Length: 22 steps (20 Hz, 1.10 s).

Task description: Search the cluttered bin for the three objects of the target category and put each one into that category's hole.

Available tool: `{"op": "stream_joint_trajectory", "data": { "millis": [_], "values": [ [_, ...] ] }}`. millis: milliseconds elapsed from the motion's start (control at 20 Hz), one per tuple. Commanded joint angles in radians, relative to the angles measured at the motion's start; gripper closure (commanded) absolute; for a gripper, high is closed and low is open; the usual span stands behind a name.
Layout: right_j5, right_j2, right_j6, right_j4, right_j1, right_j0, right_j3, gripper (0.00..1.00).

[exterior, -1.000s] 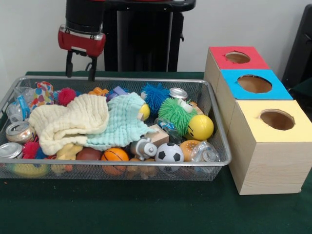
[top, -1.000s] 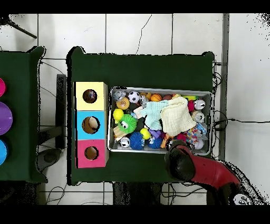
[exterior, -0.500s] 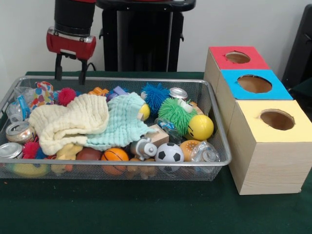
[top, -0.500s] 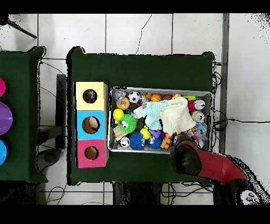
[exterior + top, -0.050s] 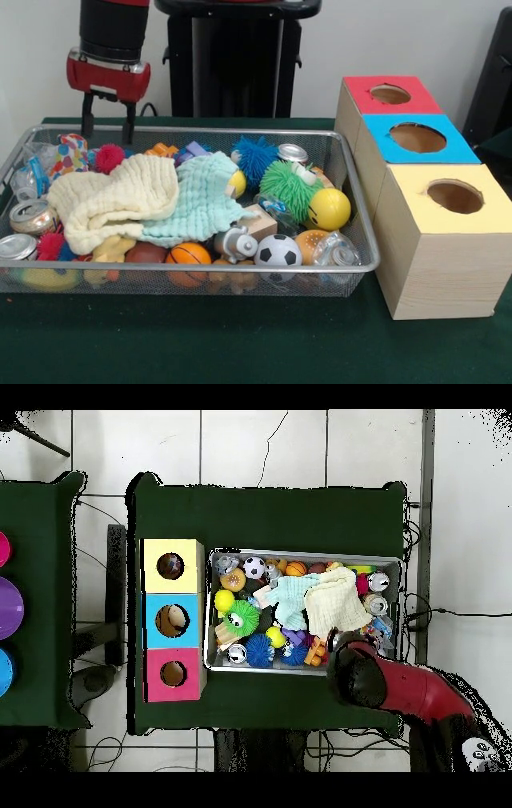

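Although several cans lie in the wire bin (image 5: 352, 200), no lettering on them or on anything else can be read. Hanging straight down from the red and black arm (image 5: 415, 689), the gripper (image 5: 108, 120) hovers above the bin's far corner, its two dark fingers (image 5: 86, 124) spread apart and empty, near a red pom-pom (image 5: 110, 158). Beside the bin stand the red box (image 5: 364, 100), blue box (image 5: 384, 148) and yellow box (image 5: 416, 200), each with a round hole on top.
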Motion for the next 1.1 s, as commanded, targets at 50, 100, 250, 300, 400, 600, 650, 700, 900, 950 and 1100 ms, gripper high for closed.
{"op": "stream_joint_trajectory", "data": {
  "millis": [50, 100, 250, 300, 400, 600, 650, 700, 900, 950, 1100],
  "values": [
    [0.134, 0.096, -0.092, -0.067, 0.047, -0.025, -0.099, 0.0],
    [0.143, 0.097, -0.1, -0.069, 0.052, -0.026, -0.113, 0.0],
    [0.149, 0.101, -0.107, -0.075, 0.065, -0.031, -0.134, 0.0],
    [0.145, 0.103, -0.107, -0.078, 0.068, -0.032, -0.137, 0.0],
    [0.152, 0.107, -0.113, -0.081, 0.072, -0.035, -0.147, 0.0],
    [0.171, 0.11, -0.118, -0.087, 0.076, -0.035, -0.166, 0.0],
    [0.175, 0.109, -0.118, -0.09, 0.078, -0.034, -0.172, 0.0],
    [0.179, 0.108, -0.119, -0.092, 0.079, -0.032, -0.177, 0.0],
    [0.166, 0.109, -0.103, -0.106, 0.104, -0.033, -0.176, 0.0],
    [0.16, 0.106, -0.096, -0.109, 0.109, -0.032, -0.173, 0.0],
    [0.129, 0.086, -0.068, -0.123, 0.124, -0.025, -0.16, 0.0]
  ]
}}
